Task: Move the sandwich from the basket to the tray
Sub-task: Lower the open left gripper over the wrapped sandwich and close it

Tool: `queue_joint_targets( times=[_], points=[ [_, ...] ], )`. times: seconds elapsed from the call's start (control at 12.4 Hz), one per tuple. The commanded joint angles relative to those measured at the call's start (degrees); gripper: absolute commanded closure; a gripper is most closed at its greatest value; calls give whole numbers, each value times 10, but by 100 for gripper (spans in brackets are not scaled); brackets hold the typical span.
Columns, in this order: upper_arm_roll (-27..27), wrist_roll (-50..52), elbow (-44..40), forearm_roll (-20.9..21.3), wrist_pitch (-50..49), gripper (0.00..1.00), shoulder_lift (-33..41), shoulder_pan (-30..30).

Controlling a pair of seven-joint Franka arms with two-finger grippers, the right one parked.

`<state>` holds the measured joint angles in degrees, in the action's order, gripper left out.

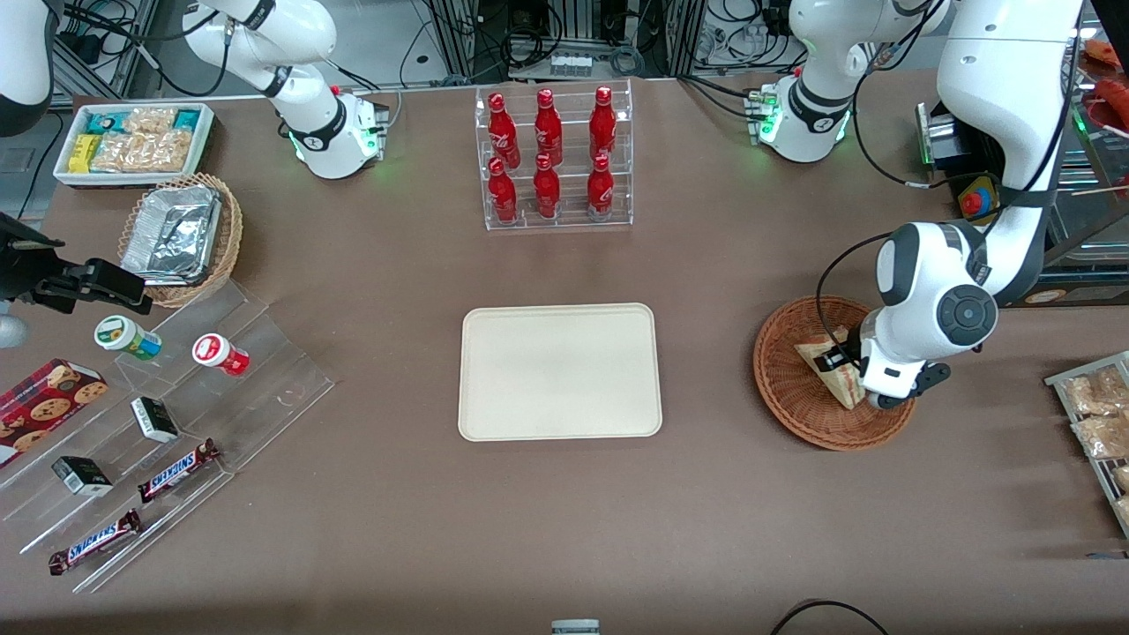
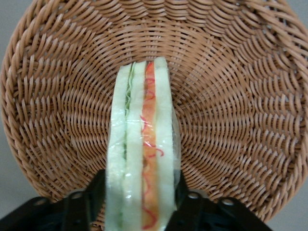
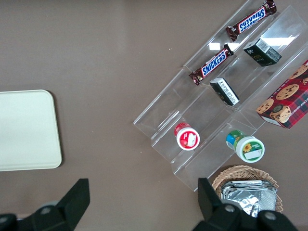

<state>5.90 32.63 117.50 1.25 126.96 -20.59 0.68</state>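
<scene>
Now, sandwich [image 2: 142,159] gripped between the closed fingers of the tool [image 2: 140,204], held inside the basket [image 2: 231,106], tray [image 1: 559,371] nearby on the desk [image 1: 564,529].

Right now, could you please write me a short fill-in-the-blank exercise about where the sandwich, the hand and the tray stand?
1. The sandwich sits in the ____, which is woven wicker.
2. The hand has one finger on each side of the ____.
3. The tray lies nearer the front camera than the rack of red ____.
4. The tray has ____ on it.

Missing words: basket; sandwich; bottles; nothing
</scene>
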Motion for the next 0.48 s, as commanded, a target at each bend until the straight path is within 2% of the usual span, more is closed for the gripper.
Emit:
queue_joint_targets(
  times=[0.0,0.4],
  points=[
    [-1,8,-2,1,1,100,-1,-2],
    [0,4,-23,8,-42,100,11,-2]
  ],
)
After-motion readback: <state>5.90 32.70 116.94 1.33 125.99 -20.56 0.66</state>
